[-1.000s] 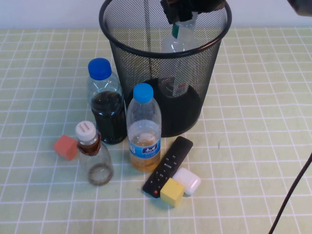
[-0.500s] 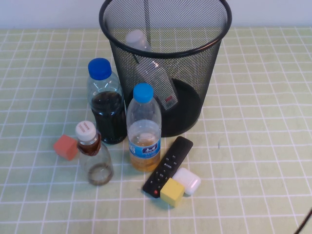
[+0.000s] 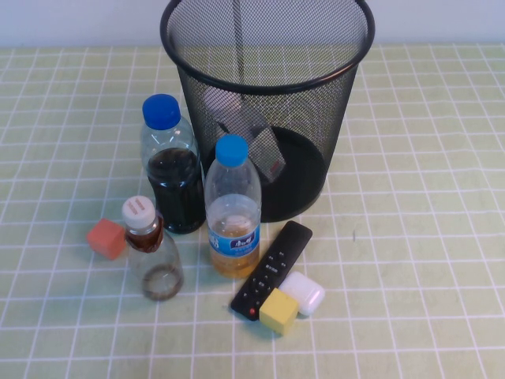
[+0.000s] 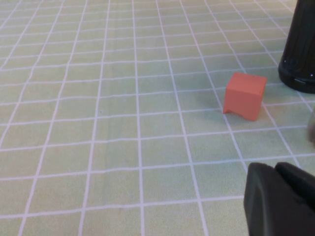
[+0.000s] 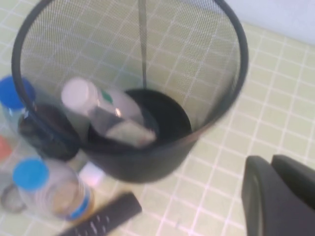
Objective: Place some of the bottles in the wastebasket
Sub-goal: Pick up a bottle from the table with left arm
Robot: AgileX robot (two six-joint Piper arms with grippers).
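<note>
The wastebasket (image 3: 268, 83) stands at the back middle of the table. The larger clear bottle (image 3: 254, 140) lies tilted inside it, seen through the mesh. In the right wrist view its white cap and green neck band show inside the wastebasket (image 5: 147, 167), on the bottle (image 5: 110, 112). The small clear bottle (image 3: 152, 253) with white cap and brown label stands upright at the front left. My right gripper (image 5: 275, 196) is shut and empty, above and beside the basket. My left gripper (image 4: 278, 196) is shut and empty, low over the cloth near an orange cube (image 4: 244, 96). Neither gripper shows in the high view.
A blue-capped bottle of dark liquid (image 3: 170, 170) and a blue-capped amber bottle (image 3: 233, 213) stand in front of the basket. A black remote (image 3: 272, 268), a yellow cube (image 3: 278, 310), a white case (image 3: 303, 292) and the orange cube (image 3: 106, 238) lie nearby.
My right gripper let go of the larger bottle over the basket and left the high view. The bottle dropped in and settled lower, tilted.
</note>
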